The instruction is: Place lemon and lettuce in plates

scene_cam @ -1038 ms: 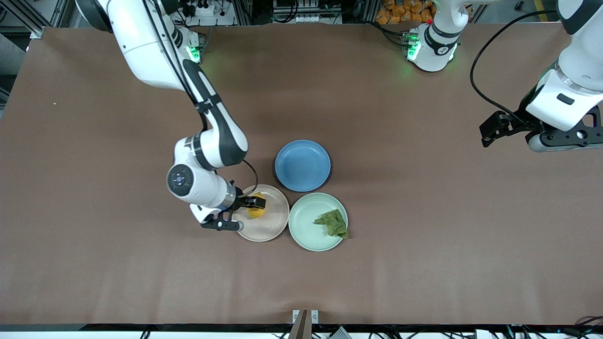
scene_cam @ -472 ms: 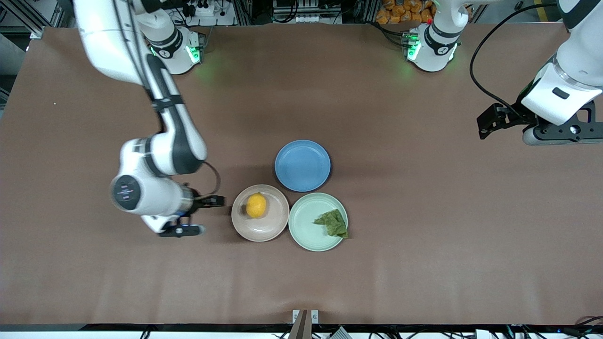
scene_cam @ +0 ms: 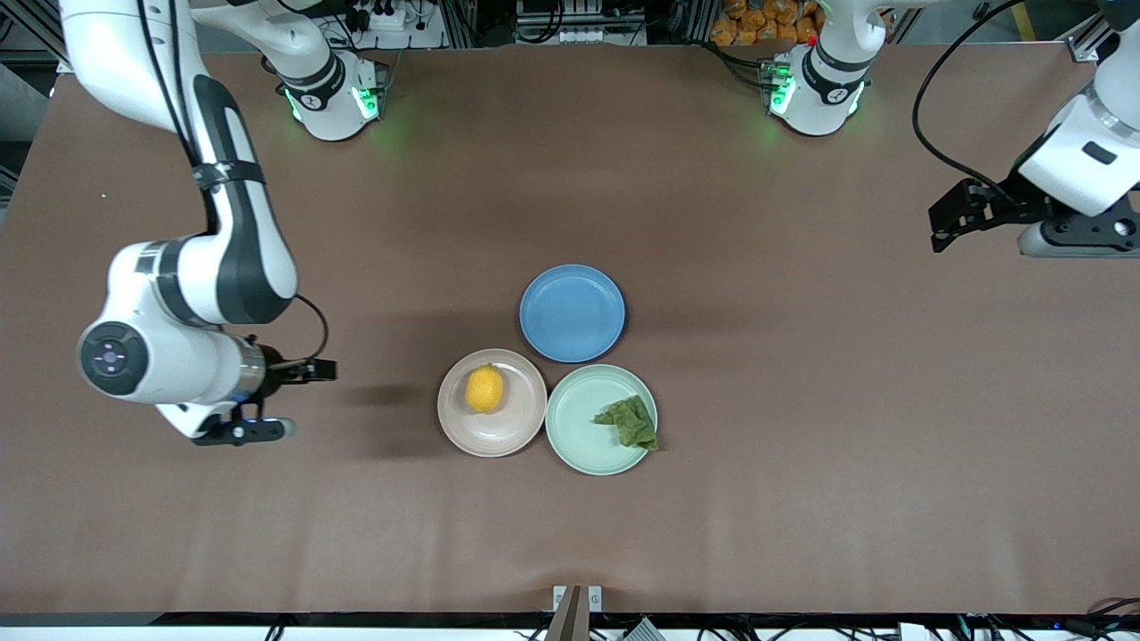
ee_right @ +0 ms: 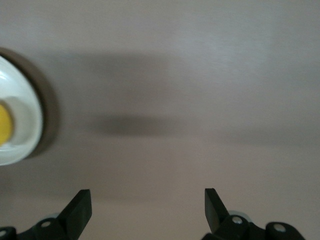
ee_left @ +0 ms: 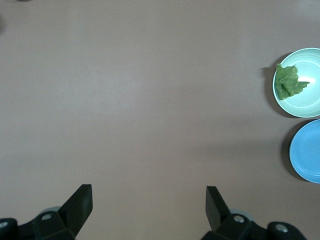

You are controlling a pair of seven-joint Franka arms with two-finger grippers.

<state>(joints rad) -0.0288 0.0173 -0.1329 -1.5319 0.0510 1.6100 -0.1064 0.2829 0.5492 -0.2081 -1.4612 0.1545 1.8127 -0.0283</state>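
Observation:
The yellow lemon [scene_cam: 484,389] lies in the pink-beige plate [scene_cam: 517,432]. The dark green lettuce [scene_cam: 631,421] lies in the mint green plate [scene_cam: 579,441] beside it, at that plate's rim toward the left arm's end. My right gripper [scene_cam: 316,369] is open and empty, over bare table toward the right arm's end of the pink-beige plate. My left gripper [scene_cam: 946,223] is open and empty, over bare table at the left arm's end. The right wrist view shows the lemon [ee_right: 4,125] in its plate [ee_right: 22,107]. The left wrist view shows the lettuce [ee_left: 289,82] in the mint plate [ee_left: 310,102].
An empty blue plate [scene_cam: 572,312] sits farther from the front camera than the other two plates, close to both; it also shows in the left wrist view [ee_left: 306,152]. The brown table [scene_cam: 802,401] spreads wide around the plates.
My right gripper let go of the lemon in the pink-beige plate and drew back toward the right arm's end. My left gripper rose slightly and moved outward.

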